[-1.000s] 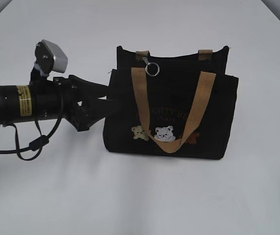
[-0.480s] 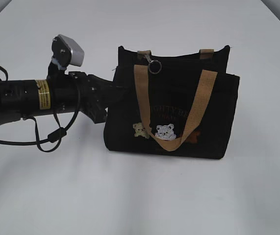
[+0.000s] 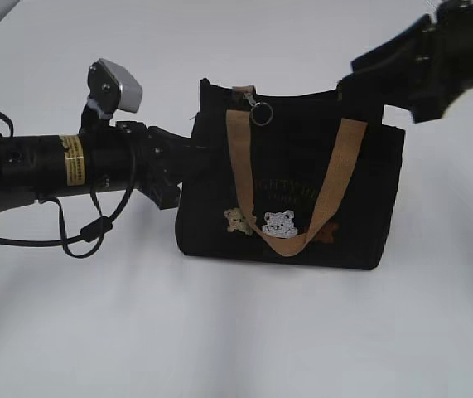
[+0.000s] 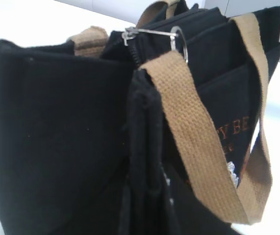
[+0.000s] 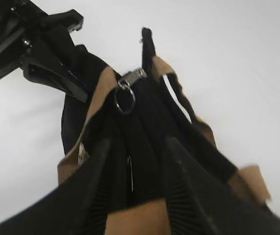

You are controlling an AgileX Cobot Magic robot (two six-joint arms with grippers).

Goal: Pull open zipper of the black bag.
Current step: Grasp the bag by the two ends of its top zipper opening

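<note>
Black bag (image 3: 290, 195) stands on the white bench (image 3: 236, 332), left fingers (image 3: 188, 149) pinching its end (zipper (image 3: 258, 110) pull near), right fingers (image 5: 137, 152) parted above, holding nothing.

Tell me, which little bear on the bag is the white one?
The middle bear, between the small tan bear on its left and a brown one mostly hidden behind the tan strap on its right.
</note>
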